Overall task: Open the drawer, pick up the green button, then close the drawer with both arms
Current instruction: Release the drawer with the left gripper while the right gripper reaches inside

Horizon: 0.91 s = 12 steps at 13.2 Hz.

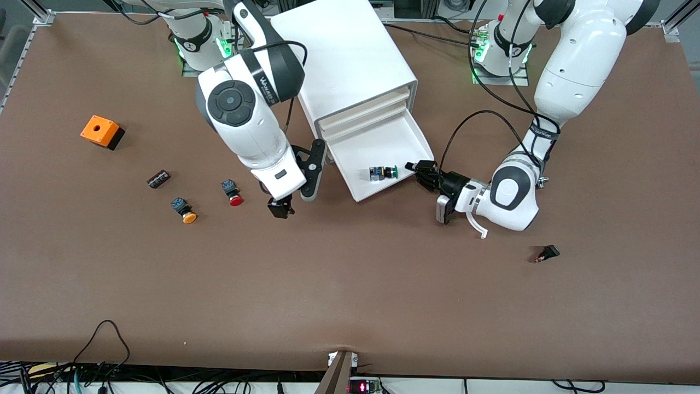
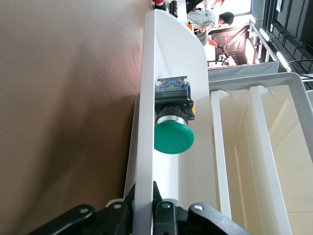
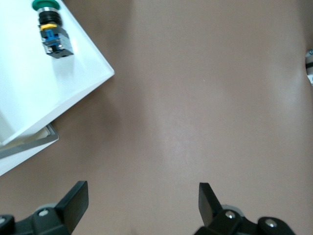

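Inside the pulled-out drawer [image 1: 383, 156] lies the button [image 1: 381, 173]; the left gripper [image 1: 420, 172] pinches the drawer's front wall, while the right gripper [image 1: 280, 208] hangs wide over the surface [image 1: 350, 273]

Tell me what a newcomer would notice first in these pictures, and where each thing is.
The white cabinet stands mid-table with its bottom drawer pulled out and the green button lying inside near the front wall. The left gripper is shut on that wall's corner, while the right gripper hangs open over bare table beside the drawer. Red-capped and orange-capped buttons lie toward the right arm's end.
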Each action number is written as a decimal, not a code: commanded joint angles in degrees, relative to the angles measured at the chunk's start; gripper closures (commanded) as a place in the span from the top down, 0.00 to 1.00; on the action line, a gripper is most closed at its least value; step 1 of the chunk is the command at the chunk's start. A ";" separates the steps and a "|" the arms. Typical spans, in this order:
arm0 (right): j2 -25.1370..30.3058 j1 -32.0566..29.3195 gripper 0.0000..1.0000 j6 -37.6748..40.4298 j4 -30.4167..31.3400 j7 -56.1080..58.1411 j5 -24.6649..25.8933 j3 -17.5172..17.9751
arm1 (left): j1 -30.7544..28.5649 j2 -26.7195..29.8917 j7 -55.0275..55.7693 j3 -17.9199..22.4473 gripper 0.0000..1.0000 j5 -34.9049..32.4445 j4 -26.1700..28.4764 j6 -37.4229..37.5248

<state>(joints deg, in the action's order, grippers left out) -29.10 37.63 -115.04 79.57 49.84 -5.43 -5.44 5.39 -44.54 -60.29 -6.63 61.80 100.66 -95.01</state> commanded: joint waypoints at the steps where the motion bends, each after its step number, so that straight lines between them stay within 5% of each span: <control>1: -1.48 3.22 1.00 -1.94 -0.38 0.18 0.50 -0.27 | -0.29 -0.72 -0.18 2.15 0.45 -1.24 -4.25 -1.76; 2: -1.75 4.63 1.00 -2.38 -0.38 -0.17 0.59 -0.44 | -0.38 -0.72 -0.27 2.06 0.97 -1.42 -4.33 -1.58; 7: -2.37 8.16 1.00 -3.62 -1.78 0.08 1.21 -0.45 | -1.51 0.94 1.12 2.50 1.00 -5.01 -5.91 0.09; 12: -8.51 12.81 1.00 -3.00 -7.48 0.00 0.94 -0.45 | -5.39 1.47 16.84 2.41 1.00 -22.57 -19.87 11.85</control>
<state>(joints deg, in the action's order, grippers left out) -33.27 48.67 -118.74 76.88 49.79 -4.88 -5.31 1.06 -43.67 -49.33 -4.13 45.15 86.04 -87.28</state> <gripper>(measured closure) 0.000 0.000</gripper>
